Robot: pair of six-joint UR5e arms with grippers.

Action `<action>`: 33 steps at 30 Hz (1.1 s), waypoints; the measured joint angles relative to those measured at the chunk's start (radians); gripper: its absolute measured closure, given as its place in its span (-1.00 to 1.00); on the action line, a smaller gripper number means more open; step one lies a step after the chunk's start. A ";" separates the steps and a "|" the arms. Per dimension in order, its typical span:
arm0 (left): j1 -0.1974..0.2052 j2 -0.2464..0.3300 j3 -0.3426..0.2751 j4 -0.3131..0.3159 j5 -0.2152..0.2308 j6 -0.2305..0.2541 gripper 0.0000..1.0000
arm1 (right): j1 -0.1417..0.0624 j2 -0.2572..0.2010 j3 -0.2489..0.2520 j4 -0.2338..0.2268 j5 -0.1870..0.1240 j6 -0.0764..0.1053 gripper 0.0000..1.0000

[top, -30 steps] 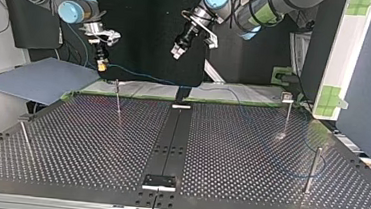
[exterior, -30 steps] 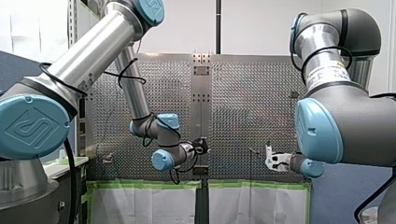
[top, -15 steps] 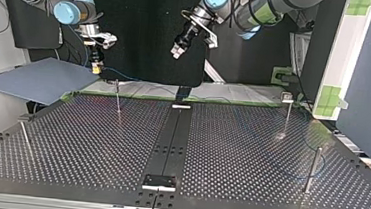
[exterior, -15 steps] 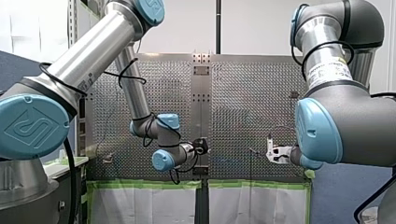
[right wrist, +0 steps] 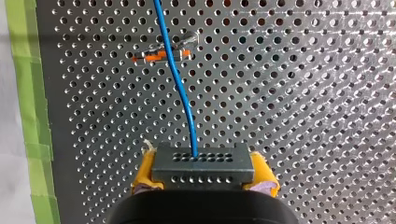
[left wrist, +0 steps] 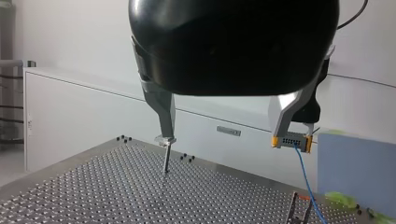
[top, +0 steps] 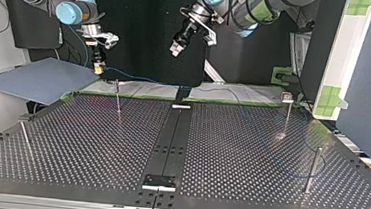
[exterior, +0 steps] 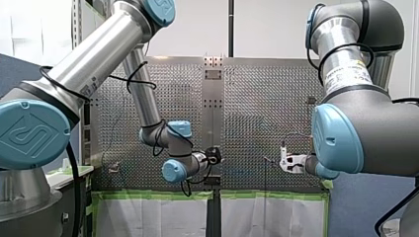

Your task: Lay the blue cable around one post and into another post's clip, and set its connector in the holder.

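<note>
My right gripper [right wrist: 201,179] is clamped by its yellow pads on the grey connector [right wrist: 201,163], above the tabletop [right wrist: 303,93]. The blue cable [right wrist: 180,88] leaves it straight ahead, its run crossing over the clip-topped post [right wrist: 161,52] just beyond. My left gripper [left wrist: 223,135] hangs wide open and empty, farther off, so I judge the clipping falls to my right
</note>
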 joint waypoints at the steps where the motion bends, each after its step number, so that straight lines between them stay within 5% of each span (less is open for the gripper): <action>1: -0.002 -0.005 0.003 0.002 0.000 -0.001 -1.00 | 0.000 0.000 0.000 0.000 0.000 0.000 0.98; 25: -0.069 -0.201 0.179 -0.004 -0.011 -0.037 -1.00 | 0.006 0.000 0.000 0.000 -0.005 0.005 0.98; 33: -0.072 -0.255 0.252 -0.059 -0.010 -0.054 -1.00 | 0.013 0.000 0.000 0.000 -0.004 0.005 0.98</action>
